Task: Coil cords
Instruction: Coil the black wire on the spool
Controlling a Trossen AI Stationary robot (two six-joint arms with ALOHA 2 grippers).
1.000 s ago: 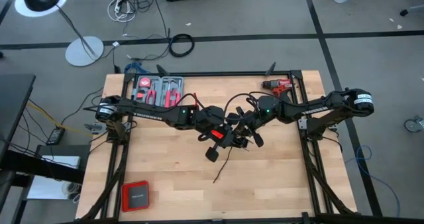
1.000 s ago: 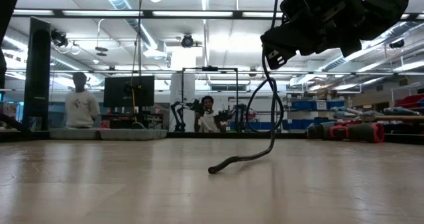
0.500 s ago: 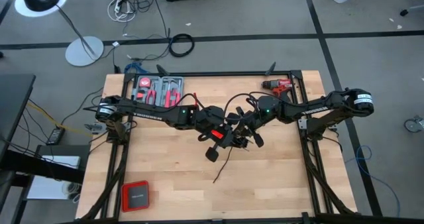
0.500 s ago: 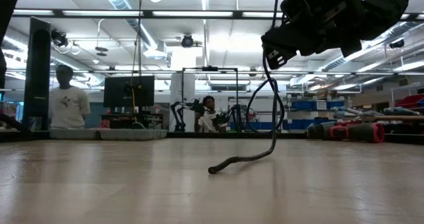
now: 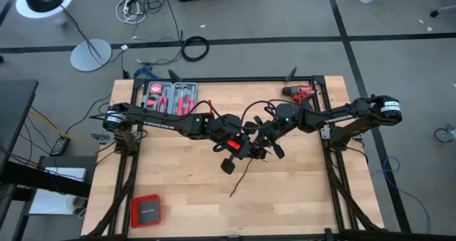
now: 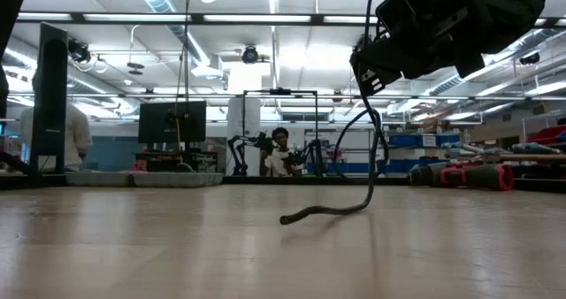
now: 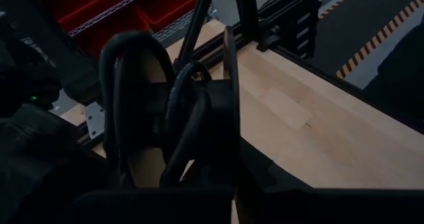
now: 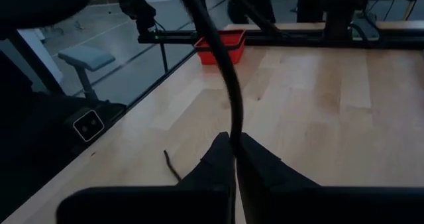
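the cord (image 6: pixel 367 171) hangs above the middle of the table (image 5: pixel 299 198) between the two grippers, its free end hanging just above the wood; the left gripper (image 5: pixel 247 150) is clamped on what looks like a couple of loops already wound, though that wrist view is dim. the right gripper (image 8: pixel 233 159) has pinched its fingers together on the strand just below. if either pinch slips, the loops could spring open, and the dangling tail could snag

The light wooden plank table (image 5: pixel 178 184) carries a red-handled tool tray (image 5: pixel 169 96) at eleven o'clock, a red drill (image 5: pixel 298 92) at one, and a flat red case (image 5: pixel 146 211) at seven, with the thin black cord's end hanging (image 5: pixel 238 187) near centre.
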